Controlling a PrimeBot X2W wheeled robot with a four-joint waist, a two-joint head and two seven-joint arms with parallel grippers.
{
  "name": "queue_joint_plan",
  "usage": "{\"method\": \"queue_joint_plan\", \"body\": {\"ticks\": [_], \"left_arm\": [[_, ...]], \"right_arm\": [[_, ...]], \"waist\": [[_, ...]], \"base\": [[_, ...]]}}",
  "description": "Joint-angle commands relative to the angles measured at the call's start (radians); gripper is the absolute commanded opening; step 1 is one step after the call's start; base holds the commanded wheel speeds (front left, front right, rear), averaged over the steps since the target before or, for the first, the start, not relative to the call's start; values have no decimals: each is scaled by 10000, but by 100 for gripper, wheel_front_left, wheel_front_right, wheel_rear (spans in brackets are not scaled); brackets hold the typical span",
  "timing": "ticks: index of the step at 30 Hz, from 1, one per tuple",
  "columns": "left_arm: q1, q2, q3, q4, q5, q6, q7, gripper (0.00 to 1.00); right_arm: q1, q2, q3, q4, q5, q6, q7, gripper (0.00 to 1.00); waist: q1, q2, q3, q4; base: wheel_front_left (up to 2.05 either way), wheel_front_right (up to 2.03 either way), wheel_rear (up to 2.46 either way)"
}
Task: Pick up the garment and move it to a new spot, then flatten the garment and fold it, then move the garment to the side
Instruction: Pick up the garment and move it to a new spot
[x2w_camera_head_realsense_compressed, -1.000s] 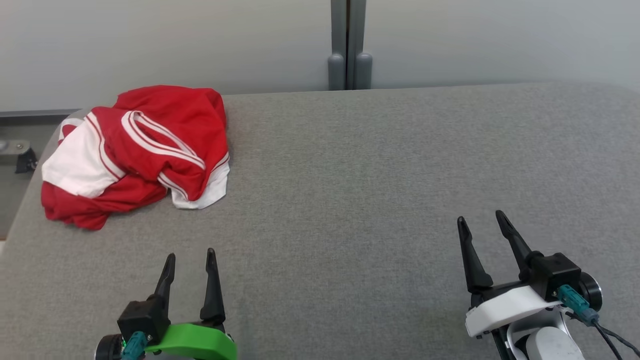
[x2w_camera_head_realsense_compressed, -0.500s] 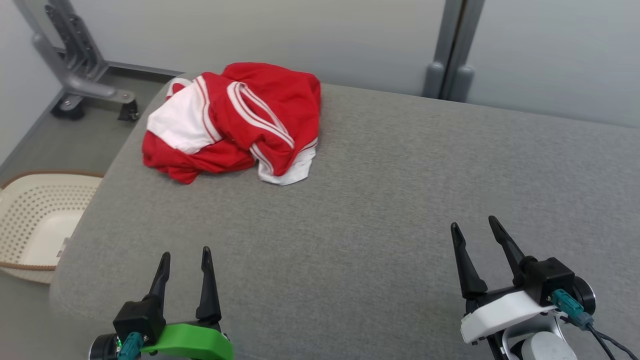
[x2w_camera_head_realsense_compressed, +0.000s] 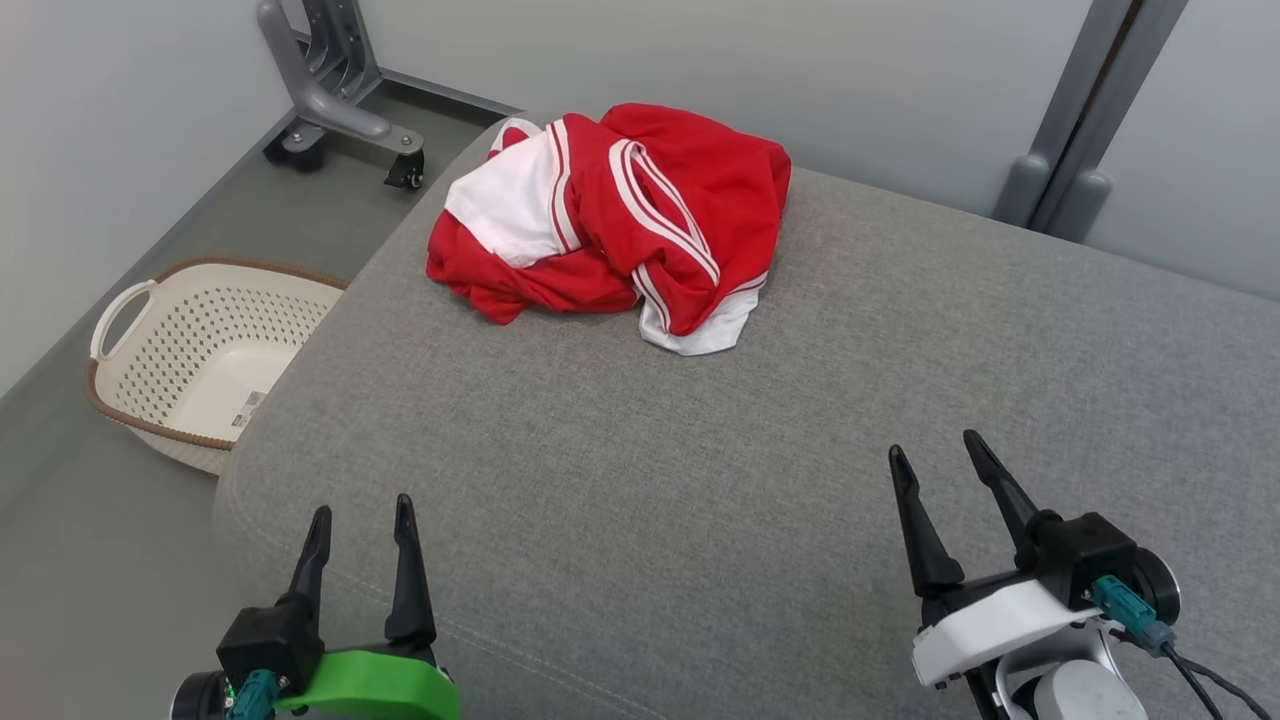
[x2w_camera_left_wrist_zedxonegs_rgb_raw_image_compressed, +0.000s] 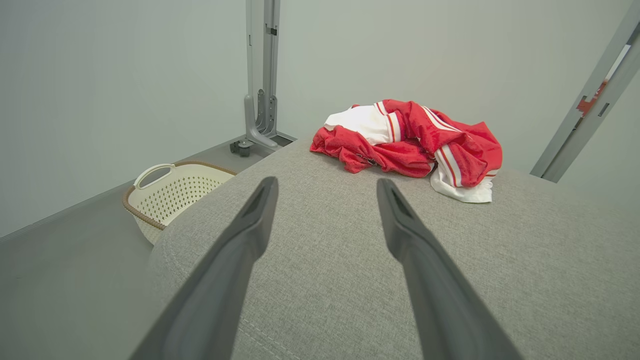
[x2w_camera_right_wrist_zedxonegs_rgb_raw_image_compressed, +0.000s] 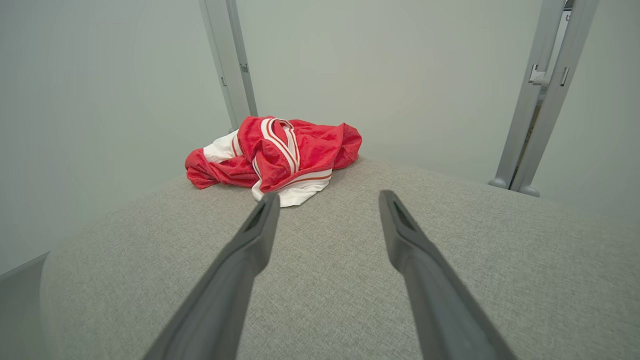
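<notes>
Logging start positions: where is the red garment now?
Head view: the garment lies bunched at the far left corner of the grey table, with the cream basket on the floor to its left.

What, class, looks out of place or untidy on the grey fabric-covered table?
The red-and-white jersey garment lies crumpled in a heap near the far left corner of the grey fabric-covered table, neither flat nor folded. Nothing looks spilled or damaged.

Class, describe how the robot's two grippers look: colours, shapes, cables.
The left gripper has two long, dark, tapering fingers on a black block, with a bright green mount and a teal plug. The right gripper matches, but has a white mount, and a black cable runs from its plug.
</notes>
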Motion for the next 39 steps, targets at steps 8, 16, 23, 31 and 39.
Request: {"method": "queue_joint_plan", "body": {"ticks": [8,16,23,31,39], "left_arm": [[-755,81,312,-798,25,16,-11,100],[-4177,1694,1004,-841,576,-679,402,100],[-7829,2874,755,489,83,-1540,2604,100],[-9842,3096,104,3157,-1474,-1821,5281,100],[-9971,3271,-702,4502,-2364,-1838,5914,100]], "right_arm": [[-443,-51,-261,-429,-454,1,-34,100],[-1098,-51,-515,-870,-1025,1,-34,100],[-1749,-49,-730,-1181,-1674,-1,-34,100],[-2145,-45,-719,-1378,-1959,-1,-34,100],[-2174,-42,-846,-1449,-1862,-1,-34,100]], "waist": [[0,0,989,-808],[0,0,2482,-1772],[0,0,4139,-2588],[0,0,5459,-3341],[0,0,5833,-3579]], "base": [[0,0,0],[0,0,0],[0,0,0],[0,0,0],[0,0,0]]}}
